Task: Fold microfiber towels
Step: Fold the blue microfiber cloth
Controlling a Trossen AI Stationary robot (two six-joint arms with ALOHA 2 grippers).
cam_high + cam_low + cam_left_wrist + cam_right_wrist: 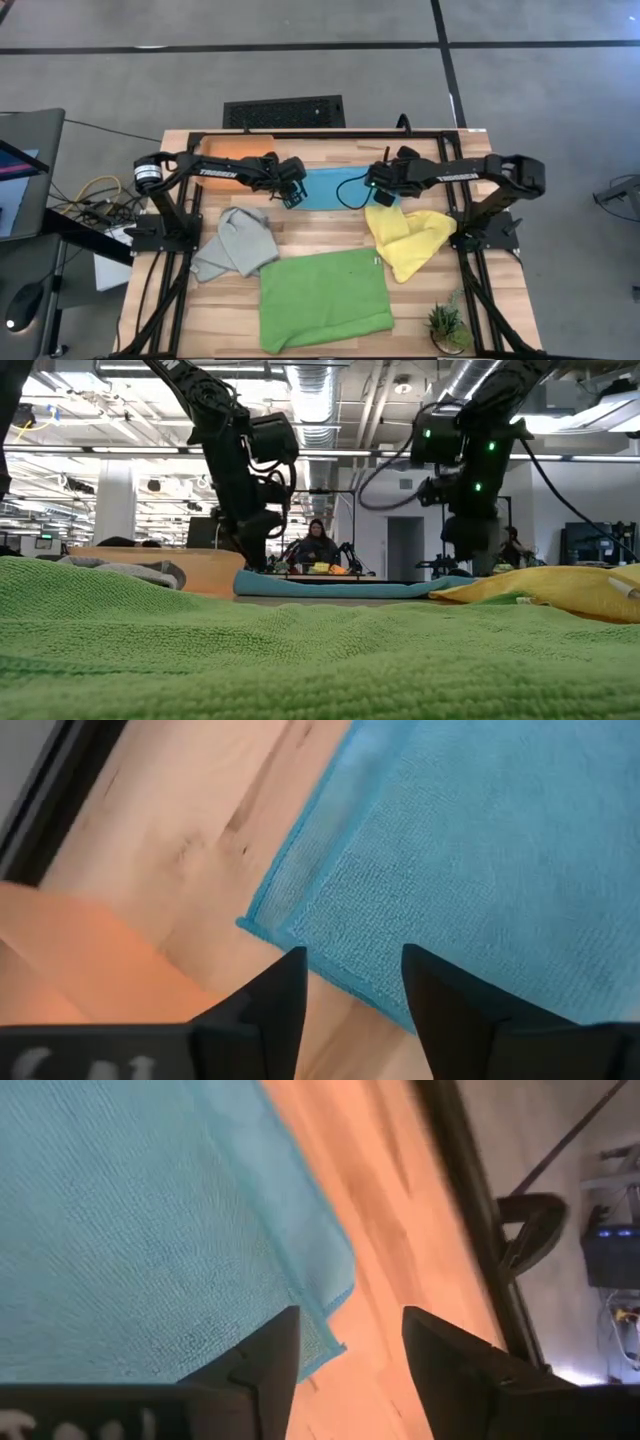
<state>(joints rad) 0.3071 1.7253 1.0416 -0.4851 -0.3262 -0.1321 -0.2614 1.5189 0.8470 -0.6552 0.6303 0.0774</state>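
We see both arms reaching in over the far half of the wooden desk (pixel 300 240), one at each end of the turquoise towel (pixel 325 188), which lies flat and folded there. The left gripper (pixel 291 192) hangs over the towel's left end; in its wrist view its jaws stand apart with a clear gap, nothing between them, the towel's doubled edge (pixel 300 935) lying just beyond the tips. The right gripper (pixel 381 191) hangs over the towel's right end, its jaws likewise parted and empty, with the towel's corner (pixel 335 1295) showing between and beyond them. From the pictures we cannot tell whether either gripper's fingertips touch the cloth.

The orange bin (pixel 235 150) sits at the far left edge of the desk, under the left arm. The grey towel (pixel 235 245) lies crumpled near the left side, the yellow towel (pixel 410 240) is bunched on the right, and the lime green towel (pixel 322 298) is spread at the near edge. A small potted plant (pixel 447 325) stands at the near right corner.
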